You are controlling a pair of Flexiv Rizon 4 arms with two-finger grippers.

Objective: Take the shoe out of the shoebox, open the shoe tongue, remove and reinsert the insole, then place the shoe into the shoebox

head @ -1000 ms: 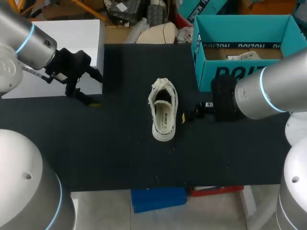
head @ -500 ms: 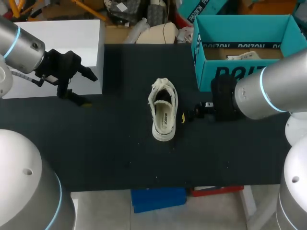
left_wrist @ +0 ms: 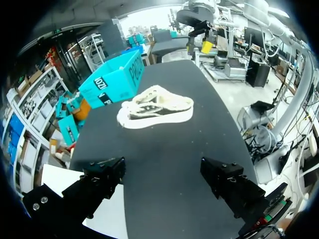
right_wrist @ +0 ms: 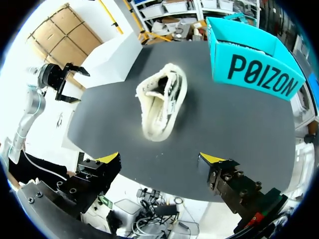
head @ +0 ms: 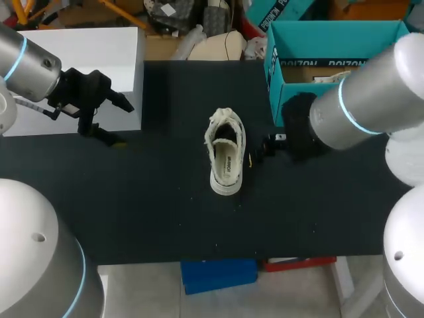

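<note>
shoe (head: 226, 158): a pale low sneaker, it sat sole-down on the black table (head: 132, 199), out in the open and gripped by nothing.
handling: it was probably light, with a soft upper that would crumple under a pinch and a stiffer sole; the collar rim or the sidewall just above the sole looked the surest hold.
right gripper (head: 257, 154): its fingers were spread with nothing between them; it stood just beside the shoe, level with its middle, tips turned toward the sidewall and not touching.
left gripper (head: 119, 124): it was spread and empty, well apart from the shoe on the opposite side.
shoebox (head: 291, 83): teal and lidless, it stood near the shoe, behind the right gripper.
insole: it lay seated inside the shoe, its printed text showing through the opening.
</note>
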